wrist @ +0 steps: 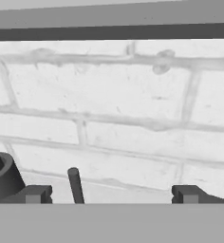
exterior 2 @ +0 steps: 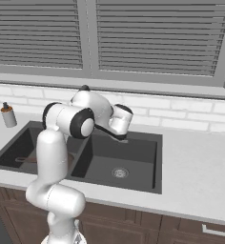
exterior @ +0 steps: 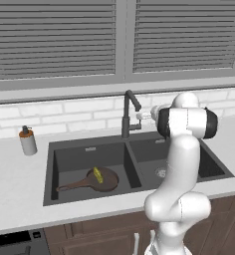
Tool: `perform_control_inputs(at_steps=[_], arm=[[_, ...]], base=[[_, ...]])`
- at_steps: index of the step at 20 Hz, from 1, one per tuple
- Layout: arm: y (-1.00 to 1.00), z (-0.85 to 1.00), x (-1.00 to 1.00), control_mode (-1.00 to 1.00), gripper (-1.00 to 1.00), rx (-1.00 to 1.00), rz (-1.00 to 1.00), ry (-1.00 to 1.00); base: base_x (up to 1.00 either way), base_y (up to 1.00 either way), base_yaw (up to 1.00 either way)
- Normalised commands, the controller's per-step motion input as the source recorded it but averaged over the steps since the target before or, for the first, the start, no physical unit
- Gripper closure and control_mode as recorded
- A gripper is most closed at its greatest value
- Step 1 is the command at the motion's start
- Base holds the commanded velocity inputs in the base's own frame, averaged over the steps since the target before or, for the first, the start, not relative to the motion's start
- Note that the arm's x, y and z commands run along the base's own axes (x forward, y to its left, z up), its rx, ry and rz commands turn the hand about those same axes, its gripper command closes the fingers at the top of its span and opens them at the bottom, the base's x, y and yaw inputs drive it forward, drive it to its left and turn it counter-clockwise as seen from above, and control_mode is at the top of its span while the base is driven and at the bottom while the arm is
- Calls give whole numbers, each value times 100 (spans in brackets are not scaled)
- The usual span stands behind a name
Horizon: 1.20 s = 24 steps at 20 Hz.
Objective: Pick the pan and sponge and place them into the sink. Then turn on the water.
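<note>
So the pan [exterior: 100, 180] sits in the left basin of the sink [exterior: 89, 199], handle pointing out to the left; the sponge [exterior: 97, 174] lies on top of it, inside the pan's round part. The gripper [wrist: 110, 194] is up by the faucet [exterior: 128, 112], facing the white brick wall [wrist: 114, 99]; its jaws are spread wide with nothing held, and the faucet's thin lever [wrist: 75, 185] stands between the fingertips. A soap bottle [exterior: 27, 141] sits on the counter [exterior: 15, 189], left of the sink.
</note>
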Motion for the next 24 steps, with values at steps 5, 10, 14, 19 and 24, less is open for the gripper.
perform_control_inputs(at_steps=[5, 10, 14, 19, 24], arm=[[8, -31, 0, -100, -100, 0, 0, 0], [1, -36, 0, -100, -100, 0, 0, 0], [1, -30, 0, -100, -100, 0, 0, 0], [6, -20, 0, -100, -100, 0, 0, 0], [6, -8, 3, -100, -100, 0, 0, -1]], base=[[0, 0, 0], [0, 0, 0], [0, 0, 0], [0, 0, 0], [0, 0, 0]])
